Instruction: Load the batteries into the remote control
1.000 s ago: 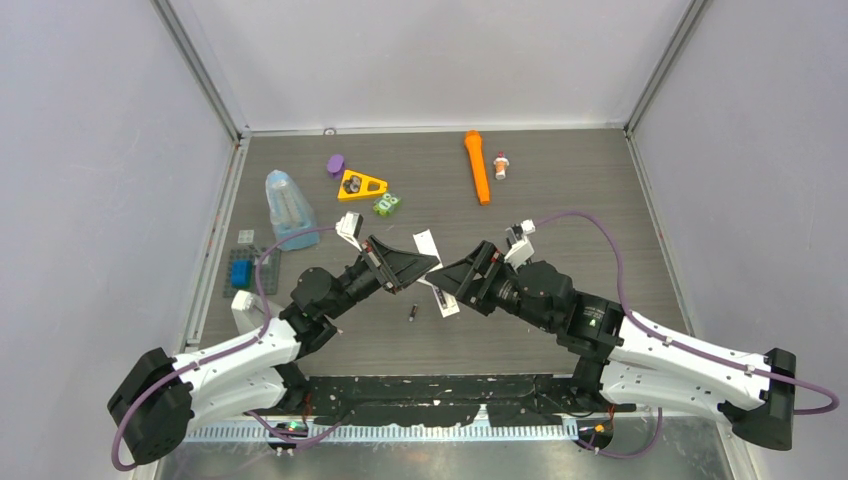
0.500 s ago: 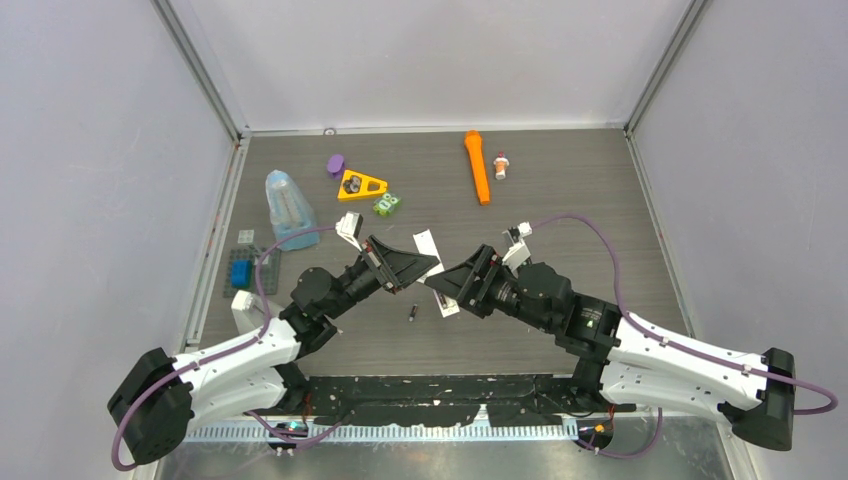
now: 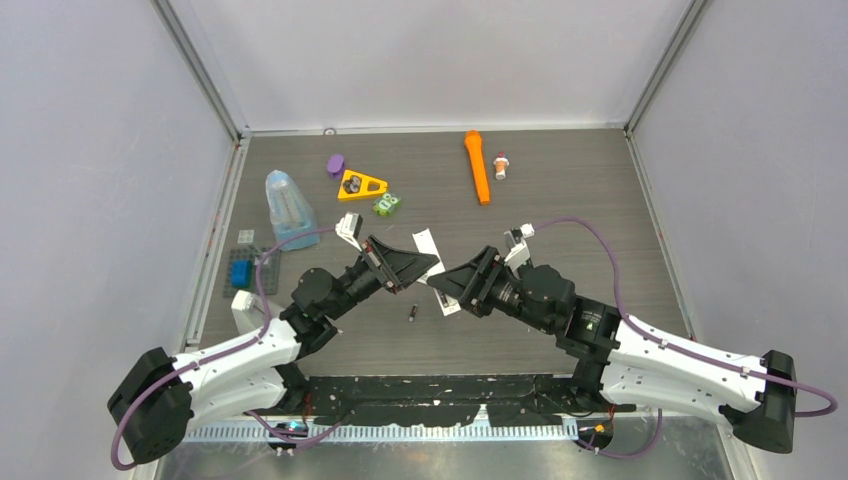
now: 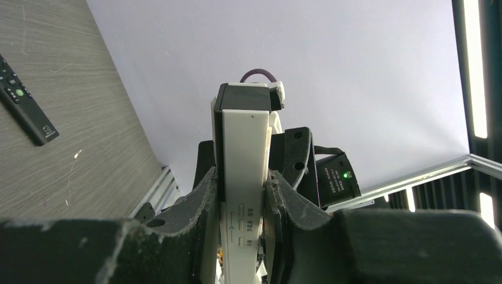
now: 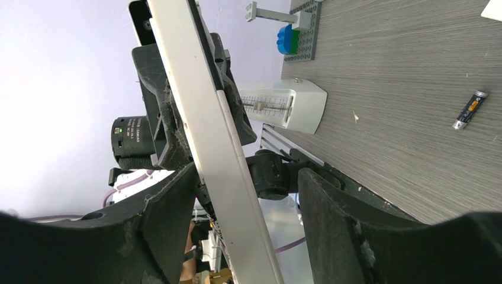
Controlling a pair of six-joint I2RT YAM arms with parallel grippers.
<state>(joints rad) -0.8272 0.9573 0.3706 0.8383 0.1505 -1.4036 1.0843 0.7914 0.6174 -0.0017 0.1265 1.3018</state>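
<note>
Remote control (image 4: 244, 142), clamped in left tool (image 4: 243, 184), is cropped at bottom.

centre: left claw (image 3: 430, 266) and right claw (image 3: 442, 284) meet, blocked | table (image 3: 620, 230) right: seemingly open | battery (image 3: 412, 313) loose nearby

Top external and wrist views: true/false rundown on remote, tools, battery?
1. The left tool clamps the remote. True.
2. The right tool is shut tight on the remote. False: its fingers straddle the bar, with a gap at one finger.
3. A battery lies loose on the table. True.
4. The orange flashlight lies beside the arm bases. False: it lies at the far side of the table.
</note>
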